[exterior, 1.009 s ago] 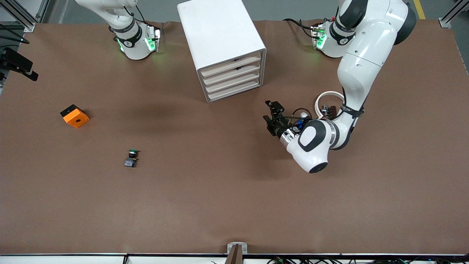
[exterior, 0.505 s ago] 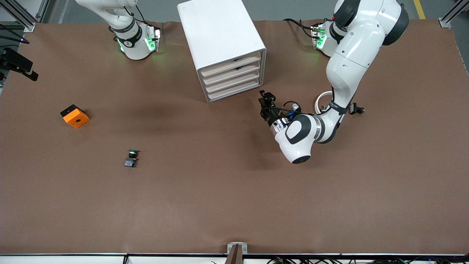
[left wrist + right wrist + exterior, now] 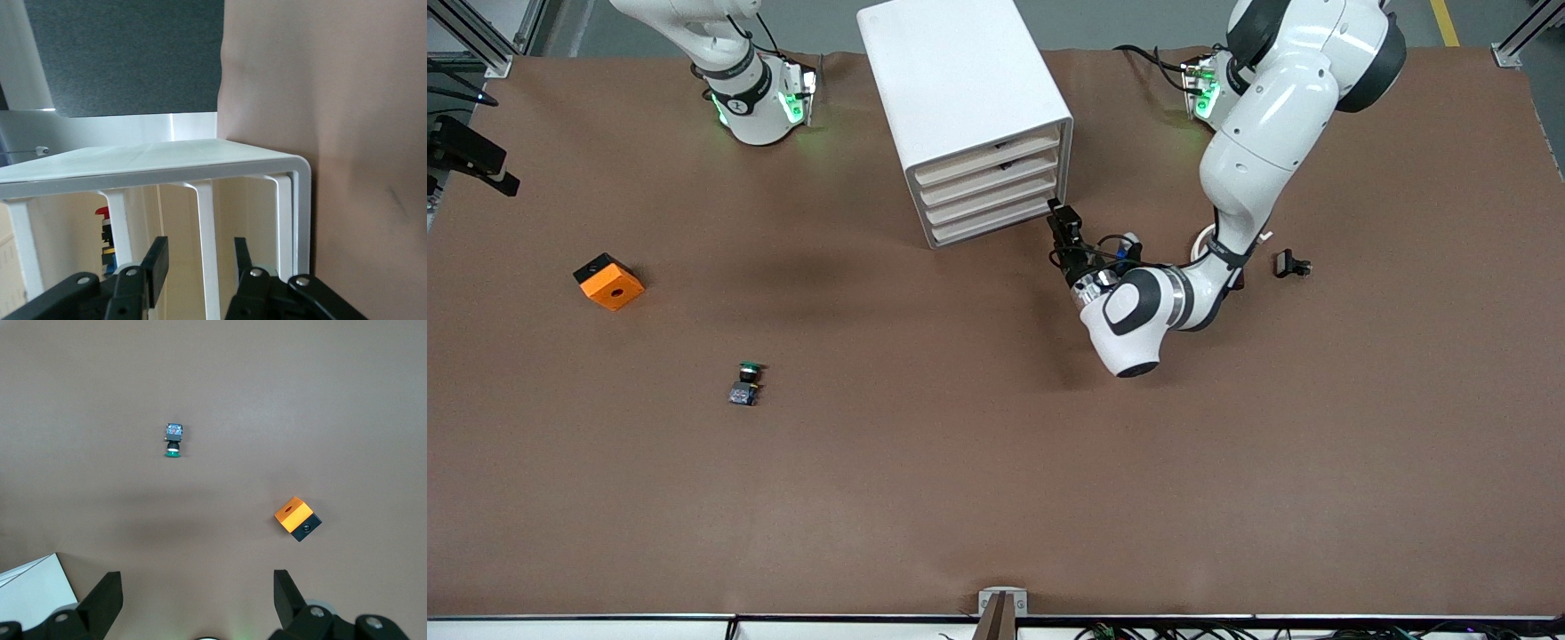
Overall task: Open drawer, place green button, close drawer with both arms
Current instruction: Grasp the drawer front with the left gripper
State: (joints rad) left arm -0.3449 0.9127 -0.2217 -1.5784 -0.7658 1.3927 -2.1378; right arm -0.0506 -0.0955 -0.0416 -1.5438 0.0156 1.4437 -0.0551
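The cabinet [image 3: 967, 116] is set between the arms' bases. The button [image 3: 746, 383] is laid nearer the front camera, the orange block [image 3: 608, 281] toward the right arm's end.

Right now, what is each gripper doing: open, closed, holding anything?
Left gripper: open, empty, at the cabinet front.
Right gripper: open, empty, over the table.

orange block [image 3: 608, 281]: on table [image 3: 960, 462] | black clip [image 3: 1290, 264]: near left arm's end

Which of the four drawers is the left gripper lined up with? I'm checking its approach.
The third drawer from the top: the left gripper sits at its front, above the lowest drawer, below the other two fronts.
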